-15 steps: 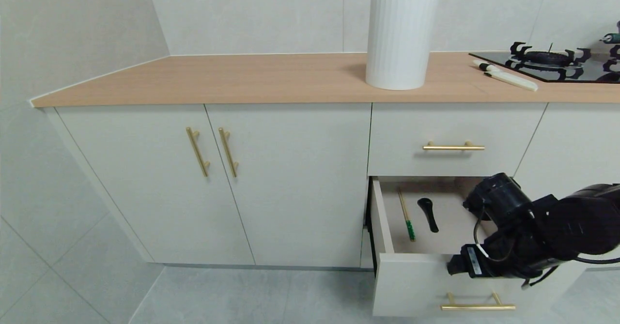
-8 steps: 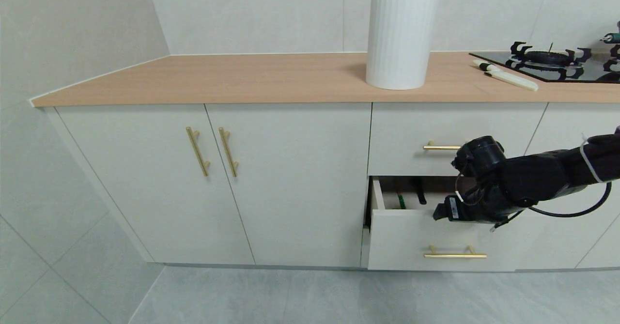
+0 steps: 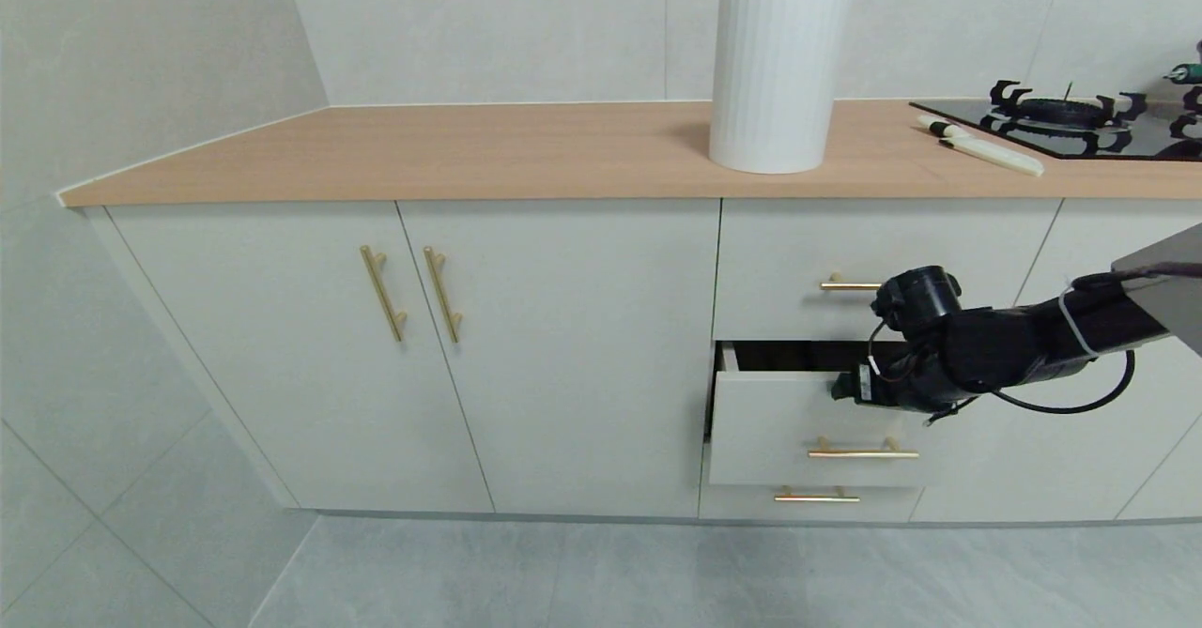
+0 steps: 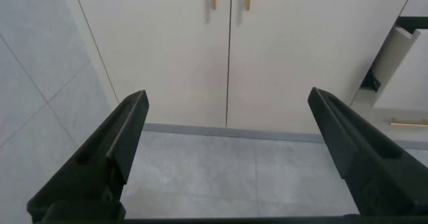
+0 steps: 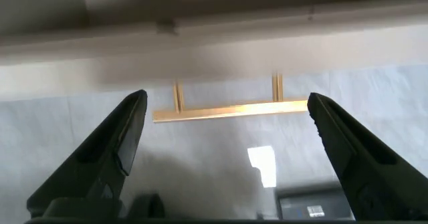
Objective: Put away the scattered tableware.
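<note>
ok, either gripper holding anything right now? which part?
Nothing held. Left gripper open, facing the cupboard doors; right gripper open at the drawer front, not around its handle.

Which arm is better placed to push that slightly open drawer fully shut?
Right, probably. The right claw, open, sits at the drawer front, just above the handle. The left claw hangs over the floor before the cupboard doors, off to the side.

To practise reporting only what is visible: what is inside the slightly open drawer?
Only a dark gap shows above the drawer front. Any contents are hidden by that front, the shadow and the right gripper at its rim.
</note>
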{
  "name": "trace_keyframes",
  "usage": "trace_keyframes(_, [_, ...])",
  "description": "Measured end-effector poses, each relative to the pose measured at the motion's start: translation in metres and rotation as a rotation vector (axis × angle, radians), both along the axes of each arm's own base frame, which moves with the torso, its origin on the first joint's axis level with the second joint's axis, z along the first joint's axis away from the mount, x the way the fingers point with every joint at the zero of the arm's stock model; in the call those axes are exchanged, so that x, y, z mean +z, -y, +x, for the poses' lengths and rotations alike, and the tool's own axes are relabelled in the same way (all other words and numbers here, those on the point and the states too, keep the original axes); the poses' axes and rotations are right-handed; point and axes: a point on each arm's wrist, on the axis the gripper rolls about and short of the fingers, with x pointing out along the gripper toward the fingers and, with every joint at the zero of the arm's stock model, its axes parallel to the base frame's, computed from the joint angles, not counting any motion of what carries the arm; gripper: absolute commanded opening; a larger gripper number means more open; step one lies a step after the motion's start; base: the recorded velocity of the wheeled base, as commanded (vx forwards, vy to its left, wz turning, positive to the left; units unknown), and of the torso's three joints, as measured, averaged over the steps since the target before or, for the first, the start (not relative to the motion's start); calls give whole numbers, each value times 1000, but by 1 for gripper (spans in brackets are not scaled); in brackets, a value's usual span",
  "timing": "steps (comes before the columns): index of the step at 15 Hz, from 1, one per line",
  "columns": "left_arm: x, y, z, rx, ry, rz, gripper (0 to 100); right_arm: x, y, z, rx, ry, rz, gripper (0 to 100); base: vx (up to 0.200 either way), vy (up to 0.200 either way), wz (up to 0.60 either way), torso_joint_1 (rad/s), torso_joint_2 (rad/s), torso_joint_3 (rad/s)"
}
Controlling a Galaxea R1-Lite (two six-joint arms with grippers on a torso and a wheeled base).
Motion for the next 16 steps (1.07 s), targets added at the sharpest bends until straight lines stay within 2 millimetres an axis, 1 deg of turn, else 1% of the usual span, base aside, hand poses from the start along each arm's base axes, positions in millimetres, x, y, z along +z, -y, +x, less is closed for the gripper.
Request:
trace_keyframes(5, [0,0,0,0,0,0,100,-6,-1,16,-72,161,15,100,0,0,0,0,0,0])
trace_keyframes(12, [0,0,0,0,0,0,100,-14,-3,32,-148,328,11,100,0,0,0,0,0,0])
trace_keyframes(16, [0,0,0,0,0,0,100,-23,-3,37,-170,357,-3,100,0,0,0,0,0,0])
